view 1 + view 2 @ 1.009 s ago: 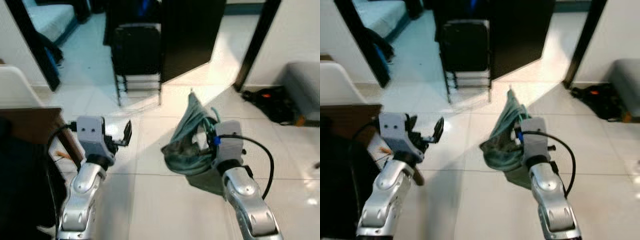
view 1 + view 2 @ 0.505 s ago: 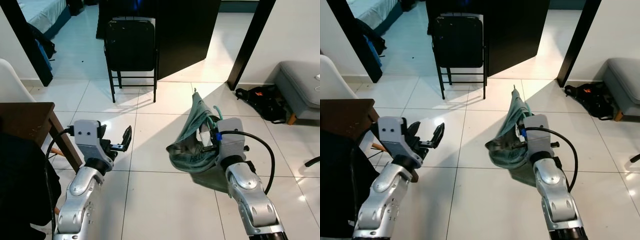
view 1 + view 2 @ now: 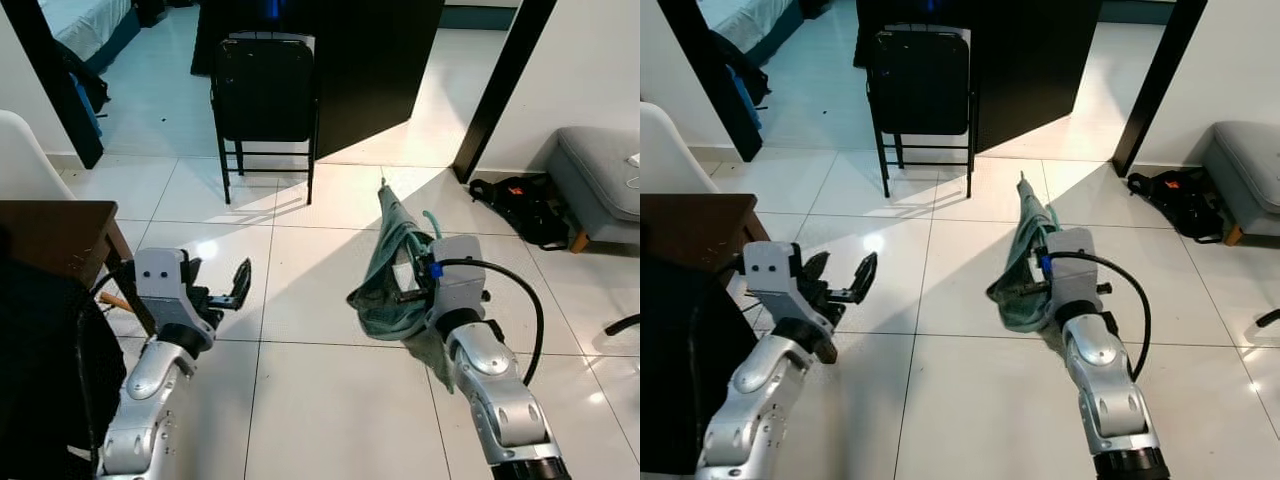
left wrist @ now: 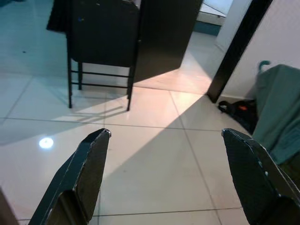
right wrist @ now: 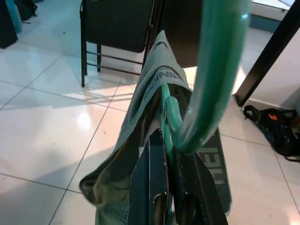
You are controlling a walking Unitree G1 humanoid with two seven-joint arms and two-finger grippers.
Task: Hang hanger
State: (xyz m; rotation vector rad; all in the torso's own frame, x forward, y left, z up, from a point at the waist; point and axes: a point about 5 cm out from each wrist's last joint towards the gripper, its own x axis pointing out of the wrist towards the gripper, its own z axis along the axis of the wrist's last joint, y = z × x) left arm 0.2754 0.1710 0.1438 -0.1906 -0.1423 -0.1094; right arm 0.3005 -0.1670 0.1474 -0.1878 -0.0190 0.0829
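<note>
The right gripper (image 5: 166, 206) has its jaws clamped on a green plastic hanger (image 5: 206, 93) draped with a grey-green garment (image 3: 390, 270), held above the white tiled floor (image 3: 300, 400). The left gripper (image 4: 173, 173) hovers with jaws apart, facing a black folding chair (image 3: 265, 90).

Centre frame, the right gripper (image 3: 1037, 287) grips a green hanger (image 3: 1038, 268) draped in grey-green cloth (image 3: 1023, 262). Lower left, the left gripper (image 3: 852, 279) hangs spread open. Upper centre, a black folding chair (image 3: 921, 86) stands on white tiles.
</note>
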